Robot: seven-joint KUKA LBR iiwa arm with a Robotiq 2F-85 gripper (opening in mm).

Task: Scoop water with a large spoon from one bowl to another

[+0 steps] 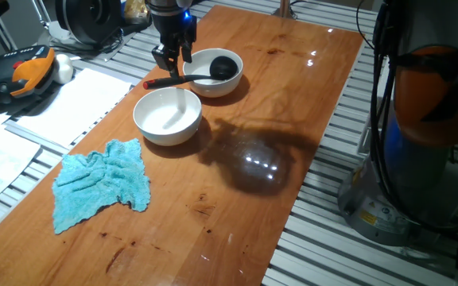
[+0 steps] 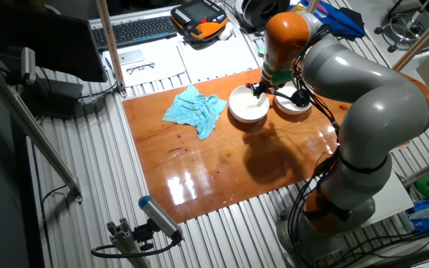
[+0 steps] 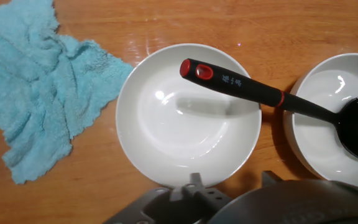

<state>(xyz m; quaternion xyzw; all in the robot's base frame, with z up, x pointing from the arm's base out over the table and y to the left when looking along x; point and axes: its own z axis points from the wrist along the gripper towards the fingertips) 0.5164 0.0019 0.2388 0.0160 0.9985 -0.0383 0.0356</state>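
Observation:
The black ladle (image 1: 188, 79) lies with its cup in the far white bowl (image 1: 213, 88). Its handle reaches left, and the red tip juts over the near white bowl (image 1: 165, 125). My gripper (image 1: 172, 59) hangs well above the handle, open and holding nothing. In the hand view the ladle (image 3: 247, 88) lies across the left bowl (image 3: 129, 130), with its cup in the right bowl (image 3: 316, 146). Glints on the right bowl's bottom suggest clear water; I cannot tell how much. The other fixed view shows my gripper (image 2: 261, 88) over both bowls (image 2: 246, 112).
A crumpled blue cloth (image 1: 102, 184) lies on the wooden table (image 1: 293, 159) left of the near bowl; it also shows in the hand view (image 3: 36, 81). Papers and an orange pendant (image 1: 22, 71) sit off the table's left edge.

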